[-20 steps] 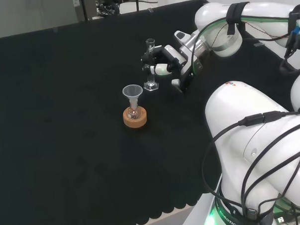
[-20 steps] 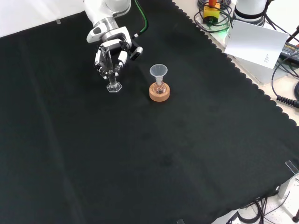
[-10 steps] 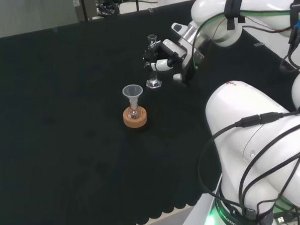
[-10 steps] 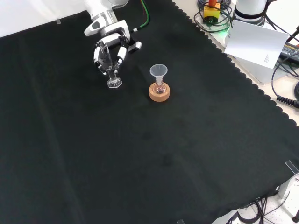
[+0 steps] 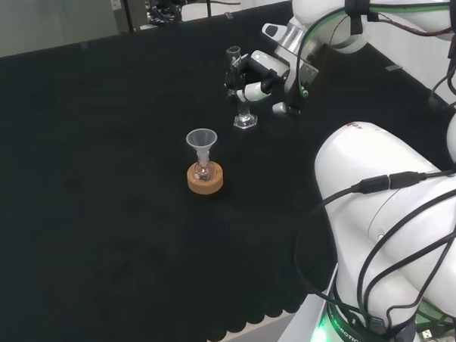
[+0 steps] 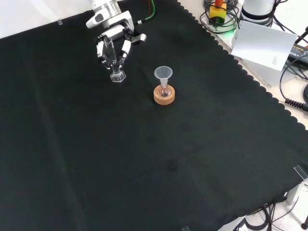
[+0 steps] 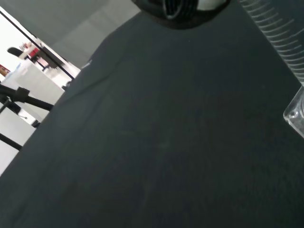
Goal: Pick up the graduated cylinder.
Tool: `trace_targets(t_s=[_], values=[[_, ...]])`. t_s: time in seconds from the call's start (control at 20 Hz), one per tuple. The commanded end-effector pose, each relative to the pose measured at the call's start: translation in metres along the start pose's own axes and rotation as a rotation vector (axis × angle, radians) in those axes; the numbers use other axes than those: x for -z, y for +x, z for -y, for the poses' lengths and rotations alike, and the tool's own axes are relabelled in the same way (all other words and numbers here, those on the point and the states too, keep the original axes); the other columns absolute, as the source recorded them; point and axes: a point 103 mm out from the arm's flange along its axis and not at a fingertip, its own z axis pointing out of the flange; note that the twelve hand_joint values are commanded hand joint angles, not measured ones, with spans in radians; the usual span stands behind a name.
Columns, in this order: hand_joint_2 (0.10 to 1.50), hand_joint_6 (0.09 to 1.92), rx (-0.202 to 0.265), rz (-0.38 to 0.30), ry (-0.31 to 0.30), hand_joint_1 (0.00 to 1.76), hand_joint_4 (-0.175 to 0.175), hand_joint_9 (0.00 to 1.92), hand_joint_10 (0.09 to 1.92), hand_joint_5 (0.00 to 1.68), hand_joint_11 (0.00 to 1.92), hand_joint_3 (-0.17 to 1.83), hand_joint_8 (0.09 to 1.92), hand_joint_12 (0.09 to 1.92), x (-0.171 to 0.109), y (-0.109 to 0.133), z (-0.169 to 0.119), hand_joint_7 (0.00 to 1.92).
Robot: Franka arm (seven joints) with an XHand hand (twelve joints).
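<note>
One table [image 5: 100,184] under black cloth, one white arm [image 5: 390,232] w/ one hand [image 5: 265,75], one graduated cylinder [image 5: 240,91], one cork ring [image 5: 205,178] w/ a small flask [image 5: 204,170] on it and one clear funnel [image 5: 202,140] stuck in the flask's neck. The hand's fingers are curled round the cylinder's tube, so it's grasping it; the cylinder is upright, and going by the head view its hex foot sits above the cloth, tho the front view can't confirm that gap. Head view puts the cylinder up and to the right of the cork ring, well apart from it, w/ the arm's big links on the right side. Front view has the hand [image 6: 113,45] coming in from the top w/ the cylinder [image 6: 116,72] hanging below the fingers, left of the cork ring [image 6: 164,95] and funnel [image 6: 163,73]; it also shows a white box, cables and the cloth's scalloped edge at the right. Wrist view gets the cylinder [image 7: 280,38] super close, graduation marks readable as lines, which neither other cam shows, plus bare cloth. Vs 1 s ago: the hand and cylinder have shifted right in the head view and higher in the front view, and the foot, down on the cloth then, is lifted now. Cork ring, flask, funnel haven't moved.
</note>
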Motion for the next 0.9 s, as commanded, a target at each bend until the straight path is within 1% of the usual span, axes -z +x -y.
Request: trace_targets(t_s=[0.05, 0.15, 0.45, 0.6, 0.65, 0.75, 0.9], values=[[1.13, 1.07, -0.009, 0.070, 0.038, 1.26, -0.175, 1.33, 0.25, 0.93, 1.21, 0.00, 1.06, 0.77, 0.014, 0.011, 0.018, 0.96], [1.13, 1.06, -0.009, 0.080, 0.058, 1.26, -0.175, 1.33, 0.25, 0.93, 1.22, 0.00, 1.05, 0.76, 0.015, 0.015, 0.024, 0.97], [1.13, 1.05, -0.028, 0.123, 0.089, 1.26, -0.175, 1.34, 0.24, 0.94, 1.22, 0.00, 1.04, 0.76, 0.023, 0.026, 0.048, 0.98], [1.13, 1.05, -0.036, 0.161, 0.110, 1.26, -0.175, 1.34, 0.24, 0.94, 1.22, 0.00, 1.04, 0.76, 0.025, 0.034, 0.059, 0.98], [1.13, 1.05, -0.038, 0.169, 0.111, 1.26, -0.175, 1.34, 0.23, 0.94, 1.22, 0.00, 1.04, 0.76, 0.024, 0.036, 0.063, 0.98], [1.13, 1.05, -0.050, 0.158, 0.101, 1.26, -0.175, 1.34, 0.23, 0.94, 1.22, 0.00, 1.04, 0.76, 0.029, 0.040, 0.072, 0.98], [1.13, 1.04, -0.050, 0.186, 0.119, 1.26, -0.175, 1.35, 0.23, 0.94, 1.22, 0.00, 1.04, 0.76, 0.032, 0.051, 0.087, 0.98]])
